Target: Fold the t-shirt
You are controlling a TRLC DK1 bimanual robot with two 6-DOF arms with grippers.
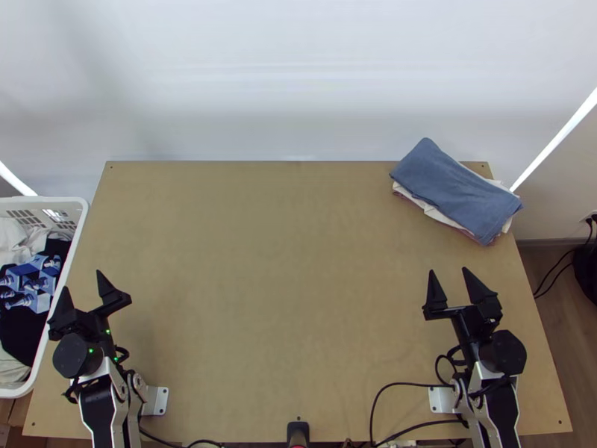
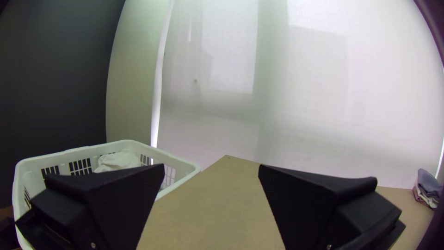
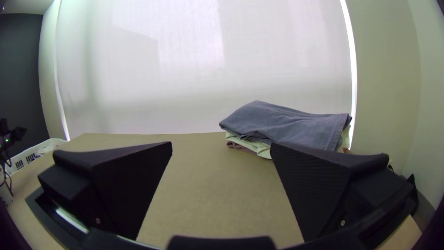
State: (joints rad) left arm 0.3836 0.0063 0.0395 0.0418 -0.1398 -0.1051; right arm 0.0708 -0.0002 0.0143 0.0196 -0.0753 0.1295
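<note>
A laundry basket [image 1: 72, 243] stands along the left edge of the bench [image 1: 283, 261], with clothes [image 1: 30, 287] inside it. The left claw [image 1: 83, 282] is over the near left part of the bench, close beside the basket's rim. Over the near right part is the right claw [image 1: 448, 271]; beyond it, close to the far right corner, a stack of folded cloths [image 1: 455, 187] lies at a slant, one cloth on top of the others. Behind the bench's far edge hangs a blind [image 1: 283, 82]. A cable [image 1: 403, 384] runs between the near edge and the right arm [image 1: 485, 403].
</note>
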